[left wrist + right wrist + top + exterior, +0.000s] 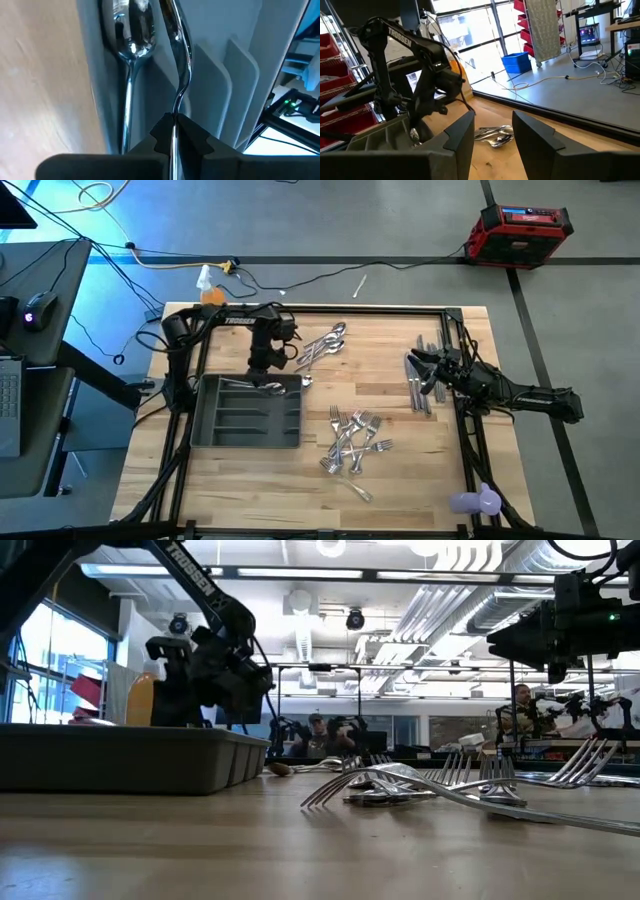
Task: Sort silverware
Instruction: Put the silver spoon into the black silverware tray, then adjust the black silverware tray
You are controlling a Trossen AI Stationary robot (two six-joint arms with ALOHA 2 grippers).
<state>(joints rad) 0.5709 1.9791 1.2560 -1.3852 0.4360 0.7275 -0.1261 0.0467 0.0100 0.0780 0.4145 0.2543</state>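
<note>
The left gripper (173,131) pinches a spoon (181,60) over the tray (245,412), beside one spoon already in. Spoons (322,345), forks (352,442) and knives (420,385) lie unsorted. The right gripper (492,132) hangs open, empty, over the knives.

High view: overhead, looking straight down on the whole table (300,480) and some floor around it. Both arms and the grey tray (245,412) are in frame.

Low view: at table-top height, looking level across the wood into the room behind. Forks (430,785) sit close to the lens; the tray (120,760) is at left.

Left wrist view: very near, looking down into the tray (240,70) along a spoon (132,37).

Right wrist view: set farther back, facing across the table toward the left arm (410,75). It shares the tray (375,137) with the other three views.
</note>
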